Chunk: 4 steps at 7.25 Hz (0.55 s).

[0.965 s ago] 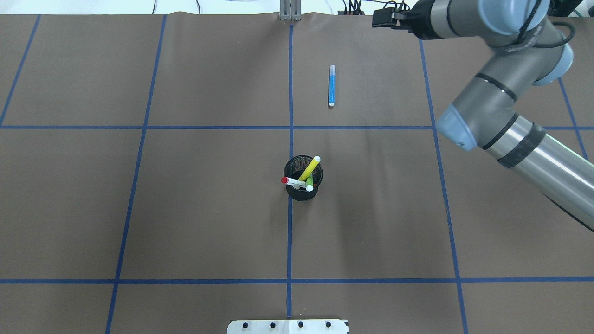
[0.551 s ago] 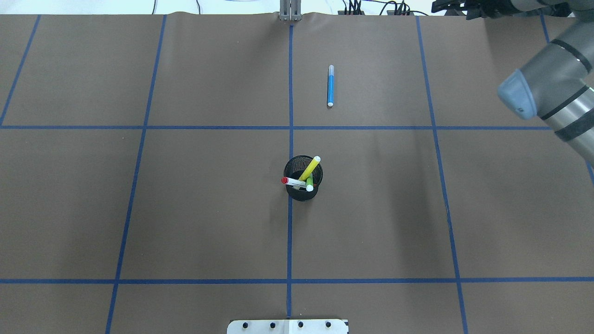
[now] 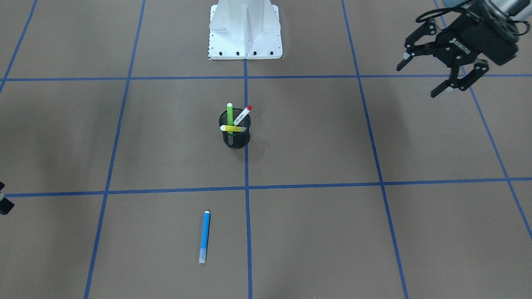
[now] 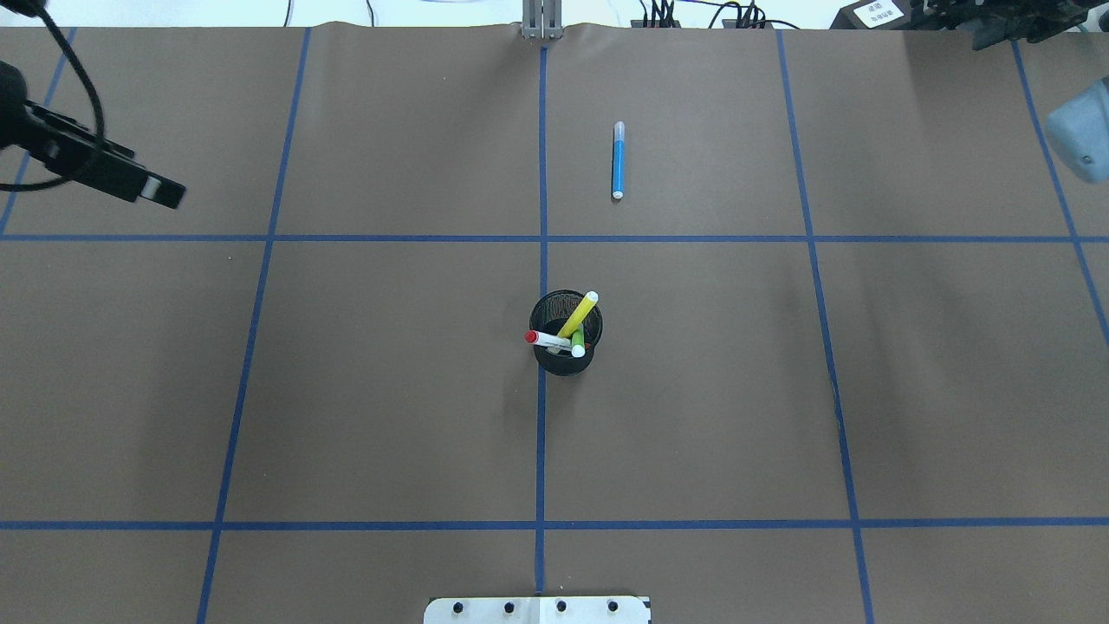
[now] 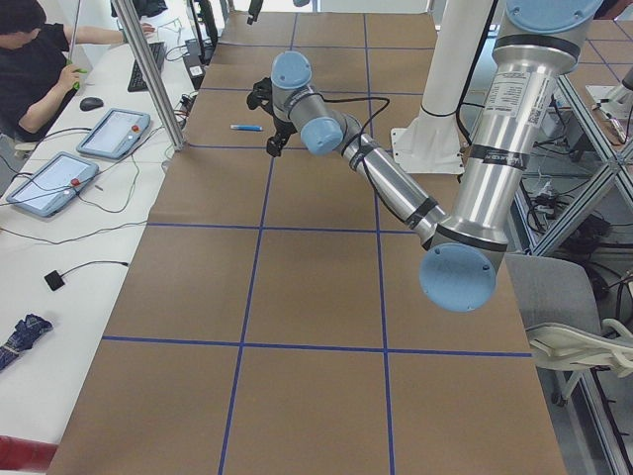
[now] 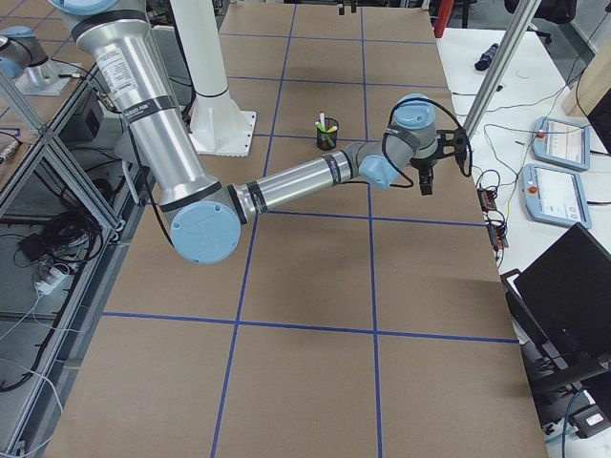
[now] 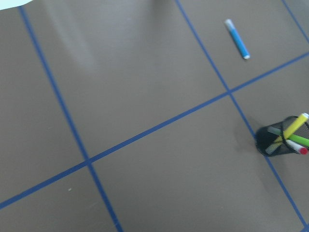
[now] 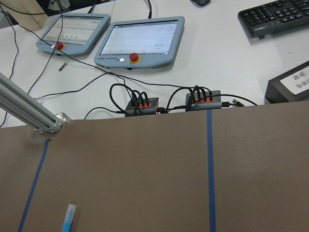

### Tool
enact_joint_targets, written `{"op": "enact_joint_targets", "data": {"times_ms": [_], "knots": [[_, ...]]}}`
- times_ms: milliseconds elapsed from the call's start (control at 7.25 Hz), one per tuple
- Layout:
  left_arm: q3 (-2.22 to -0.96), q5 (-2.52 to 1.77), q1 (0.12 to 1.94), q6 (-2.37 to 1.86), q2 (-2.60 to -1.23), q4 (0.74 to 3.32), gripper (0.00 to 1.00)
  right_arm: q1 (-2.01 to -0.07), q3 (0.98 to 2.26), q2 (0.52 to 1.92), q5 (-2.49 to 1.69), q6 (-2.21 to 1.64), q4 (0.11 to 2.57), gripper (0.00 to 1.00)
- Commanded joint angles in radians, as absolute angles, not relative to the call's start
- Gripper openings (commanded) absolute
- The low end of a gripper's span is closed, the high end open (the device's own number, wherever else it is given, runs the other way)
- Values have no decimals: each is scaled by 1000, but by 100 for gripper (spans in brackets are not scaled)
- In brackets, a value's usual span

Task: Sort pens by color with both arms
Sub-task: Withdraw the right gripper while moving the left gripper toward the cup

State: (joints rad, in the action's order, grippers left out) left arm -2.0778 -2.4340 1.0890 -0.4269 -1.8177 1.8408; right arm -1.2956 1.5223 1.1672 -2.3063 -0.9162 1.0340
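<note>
item one: blue pen (image 4: 618,160), flat on the bench (image 4: 390,407), alone in the far square just to the robot's right of the centre tape line (image 4: 541,451). its long axis runs along that line, pointing away from the robot.

item two: yellow pen (image 4: 579,314), green pen (image 4: 578,338) and white pen with red cap (image 4: 548,341), tilted and crossed in the black mesh cup (image 4: 563,364). the cup stands on the centre line at mid-bench, well apart from the blue pen.

item three: left end effector (image 3: 417,80), raised over the robot's left side of the bench, jaws spread wide with nothing between them. the cup lies to its right and below it.

item four: right end effector (image 6: 444,170), out by the far right edge of the bench, near the cable hubs. its jaws are spread wide apart.

judgement: the cup is the next source. the left end effector looks the better placed for it. each pen's raised end offers the hold, taken along its lean.
</note>
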Motion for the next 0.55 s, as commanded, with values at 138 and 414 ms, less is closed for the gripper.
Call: {"op": "enact_joint_targets", "data": {"times_ms": [138,414], "knots": [[-2077,-2202,803,-631,-1945,1888,100,-1360,1526,1223,-2327,-580,1237,100],[-2069,-2154,724,-666,-1960,1888,100,-1347,1580,1224,-2330,-485,1417,100]]}}
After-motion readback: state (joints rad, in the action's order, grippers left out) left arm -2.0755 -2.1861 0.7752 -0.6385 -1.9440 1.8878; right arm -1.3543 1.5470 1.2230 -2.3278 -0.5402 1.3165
